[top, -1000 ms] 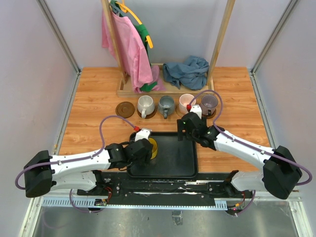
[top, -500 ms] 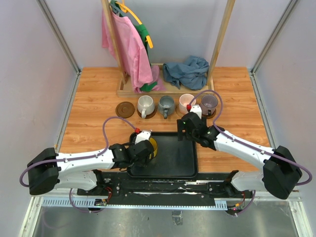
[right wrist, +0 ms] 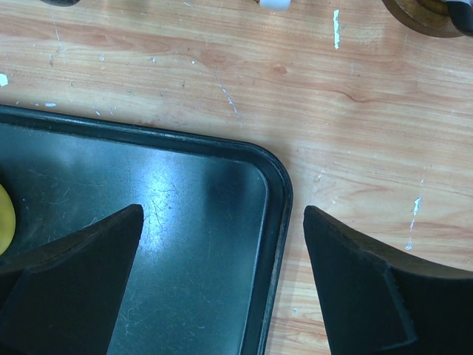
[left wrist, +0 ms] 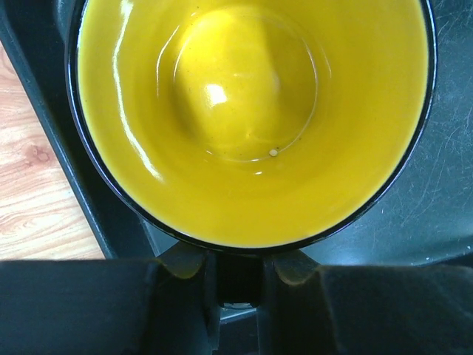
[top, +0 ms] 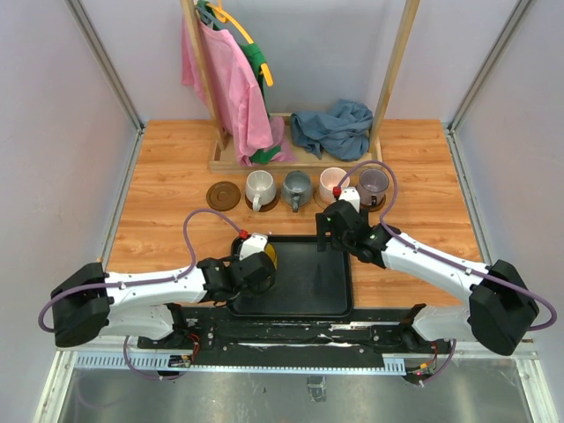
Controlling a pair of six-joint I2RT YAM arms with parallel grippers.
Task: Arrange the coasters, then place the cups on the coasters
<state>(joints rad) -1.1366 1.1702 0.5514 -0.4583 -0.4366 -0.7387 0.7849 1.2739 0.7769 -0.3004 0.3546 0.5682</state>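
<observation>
Overhead view: a black tray (top: pixel 304 304) lies on the wooden table (top: pixel 159 220) at the near edge. The yellow cup (top: pixel 267 254) stands in the tray's left part, and the left gripper (top: pixel 255 270) is down at it. The right gripper (top: pixel 330 222) hovers over the tray's far right corner. Beyond the tray, four cups sit on coasters in a row: white (top: pixel 258 186), grey (top: pixel 296 186), pink (top: pixel 333 181) and purple (top: pixel 374 181). One bare dark coaster (top: pixel 224 195) lies at the row's left end.

Left wrist view: the yellow cup fills the frame. Its dark handle sits between the narrowed jaws, and a firm grasp cannot be confirmed.

Right wrist view: the fingers (right wrist: pixel 70 281) are spread wide, holding nothing, above the tray corner.
</observation>
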